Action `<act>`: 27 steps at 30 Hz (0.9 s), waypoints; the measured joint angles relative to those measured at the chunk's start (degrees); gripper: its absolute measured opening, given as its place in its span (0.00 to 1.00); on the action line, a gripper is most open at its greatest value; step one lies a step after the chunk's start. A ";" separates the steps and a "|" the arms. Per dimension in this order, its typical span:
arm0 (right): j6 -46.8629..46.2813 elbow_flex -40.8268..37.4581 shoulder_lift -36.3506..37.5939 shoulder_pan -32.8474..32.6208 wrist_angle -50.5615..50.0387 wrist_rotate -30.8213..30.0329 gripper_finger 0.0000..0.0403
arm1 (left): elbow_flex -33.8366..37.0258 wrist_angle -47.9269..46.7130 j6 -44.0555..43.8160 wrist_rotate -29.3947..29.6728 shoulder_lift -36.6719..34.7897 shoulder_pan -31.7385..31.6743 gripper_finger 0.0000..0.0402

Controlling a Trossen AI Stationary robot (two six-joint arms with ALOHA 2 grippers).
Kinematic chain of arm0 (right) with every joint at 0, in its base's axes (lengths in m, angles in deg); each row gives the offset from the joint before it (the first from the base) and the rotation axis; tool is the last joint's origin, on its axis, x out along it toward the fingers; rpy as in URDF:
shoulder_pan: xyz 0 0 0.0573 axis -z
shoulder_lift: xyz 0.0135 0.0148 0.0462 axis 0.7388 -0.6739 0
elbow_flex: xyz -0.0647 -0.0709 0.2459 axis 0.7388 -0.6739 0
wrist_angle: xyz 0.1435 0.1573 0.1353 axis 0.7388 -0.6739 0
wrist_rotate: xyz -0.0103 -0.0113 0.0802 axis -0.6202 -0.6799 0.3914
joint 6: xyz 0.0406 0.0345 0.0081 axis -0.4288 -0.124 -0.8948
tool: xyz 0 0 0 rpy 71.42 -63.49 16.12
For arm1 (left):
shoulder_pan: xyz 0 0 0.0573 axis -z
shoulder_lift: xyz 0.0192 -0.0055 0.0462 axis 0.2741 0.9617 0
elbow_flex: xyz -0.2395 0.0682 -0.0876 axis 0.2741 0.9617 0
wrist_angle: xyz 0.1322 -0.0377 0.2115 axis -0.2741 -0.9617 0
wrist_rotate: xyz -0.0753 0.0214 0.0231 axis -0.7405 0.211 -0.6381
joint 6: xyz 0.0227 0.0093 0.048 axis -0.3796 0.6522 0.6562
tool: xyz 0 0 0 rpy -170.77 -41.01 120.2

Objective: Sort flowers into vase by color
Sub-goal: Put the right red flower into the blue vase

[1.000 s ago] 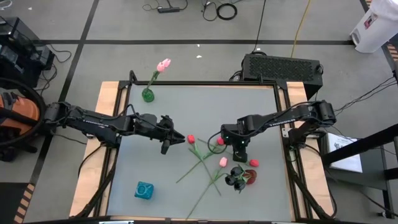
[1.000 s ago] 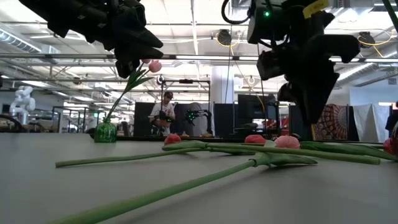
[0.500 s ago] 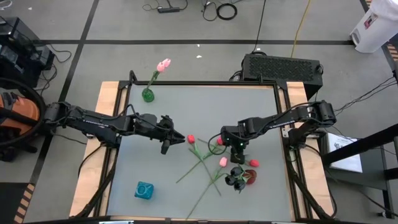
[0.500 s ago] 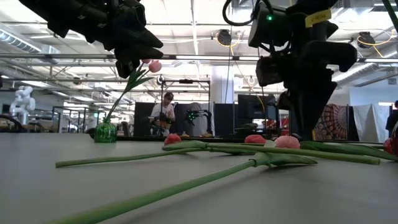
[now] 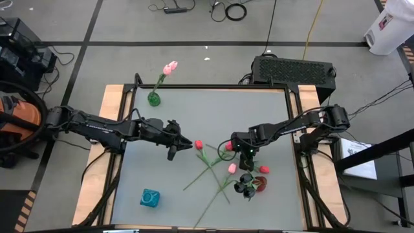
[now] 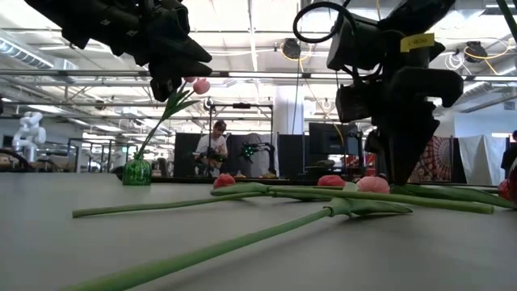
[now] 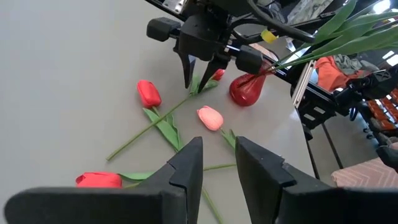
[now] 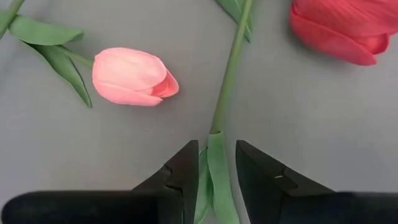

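Several loose tulips lie mid-table: a red head [image 5: 198, 144], another red head [image 5: 228, 147], a pink head [image 5: 231, 168] and a red head [image 5: 263, 169], their green stems crossing. My right gripper [image 5: 248, 163] is open and low over them. Its fingers stand on either side of a green stem and leaf [image 8: 214, 168], between the pink head [image 8: 130, 78] and a red head [image 8: 336, 28]. My left gripper [image 5: 185, 146] is open and empty, above the table just left of the flowers. A pink tulip [image 5: 170, 66] stands in a green vase [image 5: 154, 98].
A red vase [image 5: 261, 184] holding dark-headed flowers [image 5: 246, 184] stands close to my right gripper on the near side. A blue vase [image 5: 150, 198] sits near the near-left corner. Bare grey table lies left of centre and toward the far edge. Wooden rails [image 5: 116, 103] frame the table.
My right gripper has come down toward the table and shifted a little toward the near edge, onto the stem between the pink and red heads. The flowers and my left arm have stayed where they were.
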 joint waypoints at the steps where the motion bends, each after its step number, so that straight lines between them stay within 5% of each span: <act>1: 0.00 -0.03 0.00 0.00 0.00 0.00 0.24 | -0.01 0.01 0.00 0.00 0.00 0.00 0.25; 27: -2.96 0.06 -3.62 -3.32 0.62 -2.57 0.24 | -0.01 -0.98 -0.31 0.00 0.02 0.00 0.25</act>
